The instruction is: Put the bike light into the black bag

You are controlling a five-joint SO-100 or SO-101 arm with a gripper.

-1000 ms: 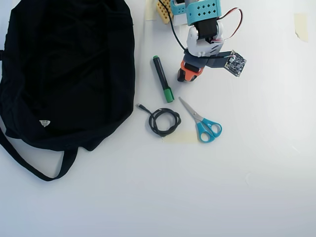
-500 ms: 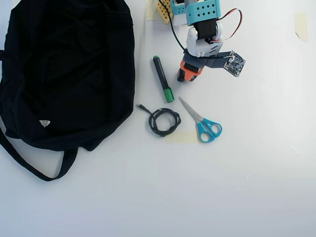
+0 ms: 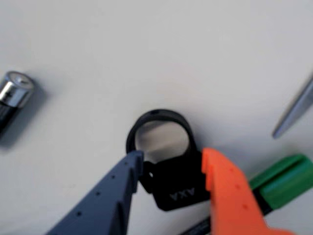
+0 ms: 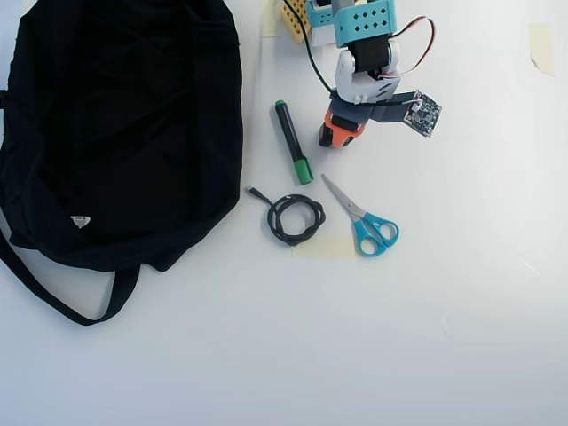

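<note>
In the wrist view the bike light (image 3: 173,188), a small black block marked AXA with a round strap loop, lies on the white table. My gripper (image 3: 172,155) has its blue finger against the light's left side and its orange finger against the right side, not yet shut on it. In the overhead view the gripper (image 4: 335,135) points down at the table right of the marker, and the light is hidden under it. The black bag (image 4: 124,115) lies flat at the far left, with a white triangular label and a long strap.
A green-capped marker (image 4: 292,142) lies just left of the gripper and shows in the wrist view (image 3: 283,178). Blue-handled scissors (image 4: 364,220) and a coiled black cable (image 4: 295,219) lie below. A black-and-silver cylinder (image 3: 14,93) lies at the wrist view's left.
</note>
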